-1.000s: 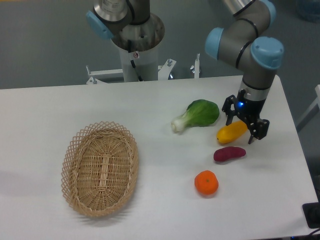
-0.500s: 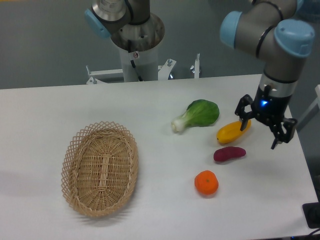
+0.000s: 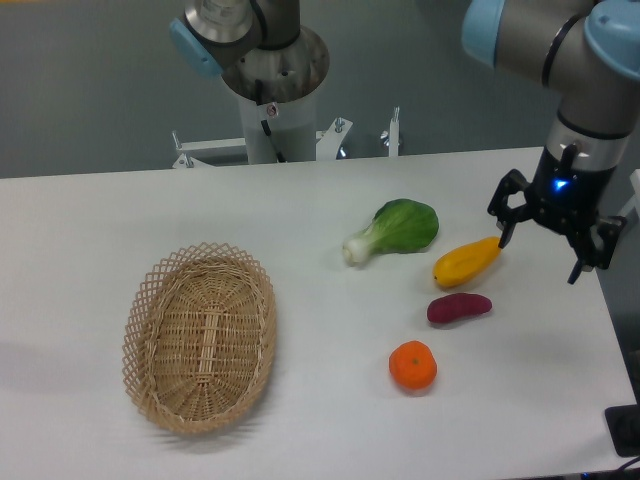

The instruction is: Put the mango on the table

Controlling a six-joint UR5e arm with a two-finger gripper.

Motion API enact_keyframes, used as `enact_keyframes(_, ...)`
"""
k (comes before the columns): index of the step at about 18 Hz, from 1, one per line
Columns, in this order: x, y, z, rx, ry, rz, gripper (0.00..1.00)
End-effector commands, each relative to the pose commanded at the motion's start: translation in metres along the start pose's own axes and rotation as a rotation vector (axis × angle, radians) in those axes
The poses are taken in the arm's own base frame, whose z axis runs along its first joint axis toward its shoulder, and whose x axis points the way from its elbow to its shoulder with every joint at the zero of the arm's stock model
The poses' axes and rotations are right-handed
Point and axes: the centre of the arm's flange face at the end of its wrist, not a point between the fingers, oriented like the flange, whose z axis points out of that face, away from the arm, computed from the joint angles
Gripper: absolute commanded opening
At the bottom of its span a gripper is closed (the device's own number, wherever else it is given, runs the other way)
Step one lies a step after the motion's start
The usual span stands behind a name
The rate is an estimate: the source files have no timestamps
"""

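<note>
Camera view: fixed camera is looking down at a large white flat worktop [image 3: 300, 420] with one grey and blue robot arm [image 3: 560, 40] reaching in from the upper right
Tool: black two-finger tool [image 3: 541, 252] is hanging above the right edge of the worktop, its fingers spread apart and gripping nothing
Mango: smooth elongated yellow-orange mango [image 3: 466, 261] is lying on the worktop, tilted with its upper end pointing toward the tool; that tip is sitting far below the nearer finger, and they are not touching
Sweet potato: dark purple-red sweet potato [image 3: 459, 307] is lying just below the mango, apart from it
Tangerine: round orange tangerine [image 3: 413, 365] is sitting near the sweet potato, toward the front of the worktop
Greens: leafy green bok choy with a pale stem [image 3: 394, 230] is lying to the left of the mango, near it
Basket: oval woven wicker basket [image 3: 200, 335] is sitting on the left part of the worktop, well apart from the produce
</note>
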Motion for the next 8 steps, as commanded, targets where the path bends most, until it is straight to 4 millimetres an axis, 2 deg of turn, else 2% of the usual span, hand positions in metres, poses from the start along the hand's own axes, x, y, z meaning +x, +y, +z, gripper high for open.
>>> enact_keyframes(8,0.0005,0.0044,-0.003,-0.001,-0.002,-0.007,1.0)
